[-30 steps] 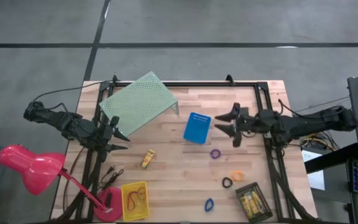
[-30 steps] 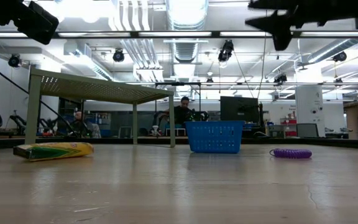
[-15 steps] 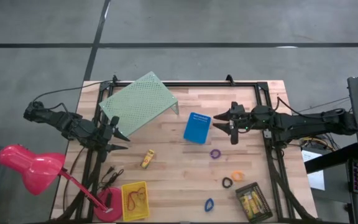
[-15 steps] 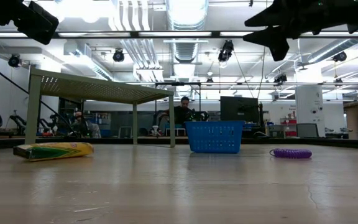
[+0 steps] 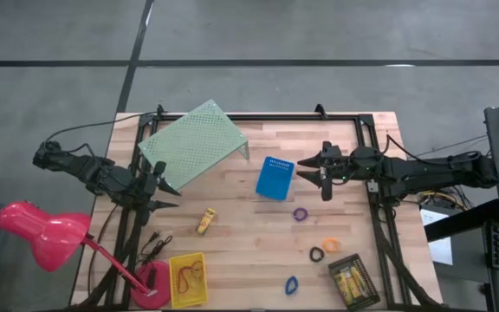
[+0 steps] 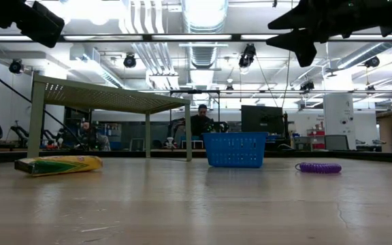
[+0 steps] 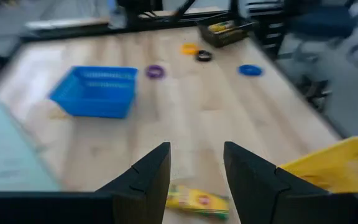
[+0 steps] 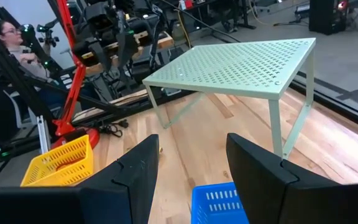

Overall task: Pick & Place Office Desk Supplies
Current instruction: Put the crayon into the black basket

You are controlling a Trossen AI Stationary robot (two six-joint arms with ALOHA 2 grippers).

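Note:
One yellow-gold piece [image 5: 205, 222] lies flat on the wood near the left side, seen also in the low view [image 6: 58, 164]. A purple ring [image 5: 300, 214], orange ring [image 5: 330, 244], black ring [image 5: 317, 255] and blue ring [image 5: 291, 285] lie flat toward the near right. Tan rubber bands [image 5: 186, 276] sit in the yellow bin. More yellow pieces [image 5: 351, 281] lie in the black bin. My left gripper [image 5: 177, 198] hangs open at the table's left edge. My right gripper [image 5: 299, 171] hovers open, raised above the table just right of the blue bin [image 5: 275, 178].
The pale green perforated riser [image 5: 193, 143] stands on its legs at the far left. A pink desk lamp [image 5: 42, 232] leans over the near left corner beside the yellow bin [image 5: 199, 295]. The black bin [image 5: 366, 293] sits at the near right. The blue ring lies between the yellow and black bins.
My right gripper has moved a little toward the table's left edge, closer to the blue bin, then stayed still. It remains raised and open. Nothing on the table has moved.

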